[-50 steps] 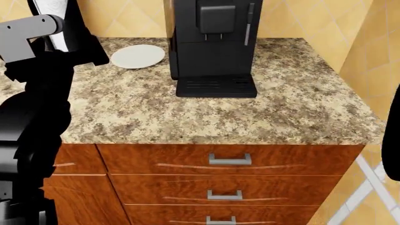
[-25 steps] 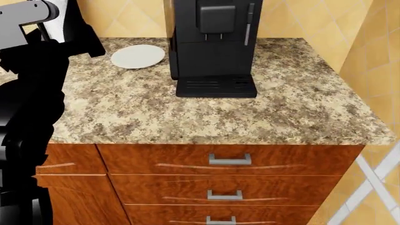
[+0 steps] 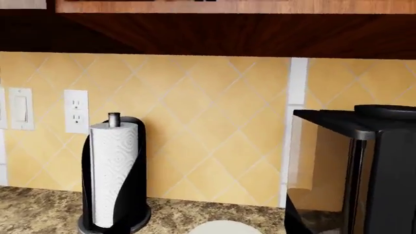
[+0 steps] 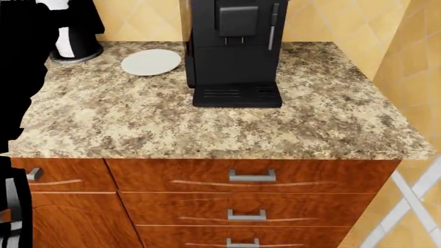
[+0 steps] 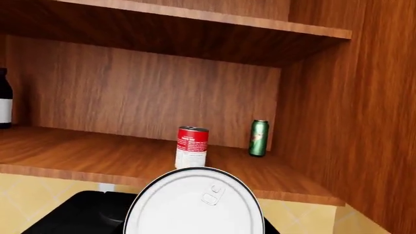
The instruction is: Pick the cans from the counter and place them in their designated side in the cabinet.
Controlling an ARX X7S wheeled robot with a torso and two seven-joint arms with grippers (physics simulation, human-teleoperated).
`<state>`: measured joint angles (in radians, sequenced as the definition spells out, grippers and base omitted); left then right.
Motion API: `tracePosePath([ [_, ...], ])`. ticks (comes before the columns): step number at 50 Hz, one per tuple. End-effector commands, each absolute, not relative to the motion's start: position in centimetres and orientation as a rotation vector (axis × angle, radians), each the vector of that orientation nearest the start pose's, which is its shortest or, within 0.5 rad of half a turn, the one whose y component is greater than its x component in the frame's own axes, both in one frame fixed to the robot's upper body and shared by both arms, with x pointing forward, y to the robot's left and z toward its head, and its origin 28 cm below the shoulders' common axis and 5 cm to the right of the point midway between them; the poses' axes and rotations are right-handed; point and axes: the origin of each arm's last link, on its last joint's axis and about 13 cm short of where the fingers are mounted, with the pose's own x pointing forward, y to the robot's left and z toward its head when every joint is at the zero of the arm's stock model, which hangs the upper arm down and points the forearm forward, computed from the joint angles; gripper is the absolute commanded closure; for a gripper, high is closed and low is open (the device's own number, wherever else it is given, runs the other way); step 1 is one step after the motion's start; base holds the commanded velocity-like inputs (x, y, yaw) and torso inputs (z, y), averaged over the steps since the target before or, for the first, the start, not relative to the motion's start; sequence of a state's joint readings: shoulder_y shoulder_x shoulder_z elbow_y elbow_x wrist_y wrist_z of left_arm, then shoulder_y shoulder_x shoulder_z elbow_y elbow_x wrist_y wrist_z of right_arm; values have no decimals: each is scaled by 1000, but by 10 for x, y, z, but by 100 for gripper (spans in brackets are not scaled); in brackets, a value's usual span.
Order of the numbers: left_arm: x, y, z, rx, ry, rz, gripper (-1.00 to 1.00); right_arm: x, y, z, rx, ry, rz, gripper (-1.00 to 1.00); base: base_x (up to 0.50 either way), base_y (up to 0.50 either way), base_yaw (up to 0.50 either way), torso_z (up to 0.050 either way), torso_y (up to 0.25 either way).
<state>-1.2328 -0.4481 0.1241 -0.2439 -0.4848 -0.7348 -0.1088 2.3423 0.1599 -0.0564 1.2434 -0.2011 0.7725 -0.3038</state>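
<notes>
In the right wrist view a can's round metal top with a pull tab (image 5: 195,202) fills the foreground right in front of the camera, held up before the open cabinet; its label and my right gripper's fingers are hidden. The taller red-and-white can (image 5: 192,147) stands upright on the cabinet shelf (image 5: 85,156), near the middle of the view. The speckled counter (image 4: 206,124) holds no cans in the head view. My left arm (image 4: 17,62) is a black mass at the left edge; its gripper's fingertips show at the bottom of the left wrist view.
A green can (image 5: 258,138) stands on the shelf near the cabinet's right wall; a dark bottle (image 5: 5,105) is at far left. On the counter are a black coffee machine (image 4: 234,46), a white plate (image 4: 150,61) and a paper-towel roll (image 3: 114,175). Drawers (image 4: 251,176) lie below.
My left arm has swung left and up in the head view, uncovering the counter's left part and the paper-towel holder. The dark right arm edge at far right has left the view.
</notes>
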Motion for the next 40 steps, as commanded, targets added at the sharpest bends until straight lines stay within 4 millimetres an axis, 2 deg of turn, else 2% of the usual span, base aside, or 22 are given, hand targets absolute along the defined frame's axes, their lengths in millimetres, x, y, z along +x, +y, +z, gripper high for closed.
tracePosePath([
  [1, 357, 329, 344, 16, -215, 73, -100, 301, -178, 565, -142, -313, -28, 100, 3, -465, 0, 0, 10],
  [12, 361, 334, 348, 2, -227, 100, -100, 301, -178, 565, -142, -313, -28, 100, 3, -493, 0, 0, 0],
  [27, 366, 348, 360, -9, -196, 88, -100, 301, -178, 565, -142, -313, -28, 100, 0, 0, 0, 1, 1],
  [40, 357, 355, 370, 19, -195, 66, -100, 301, -178, 565, -142, -313, -28, 100, 55, 0, 0, 0, 1],
])
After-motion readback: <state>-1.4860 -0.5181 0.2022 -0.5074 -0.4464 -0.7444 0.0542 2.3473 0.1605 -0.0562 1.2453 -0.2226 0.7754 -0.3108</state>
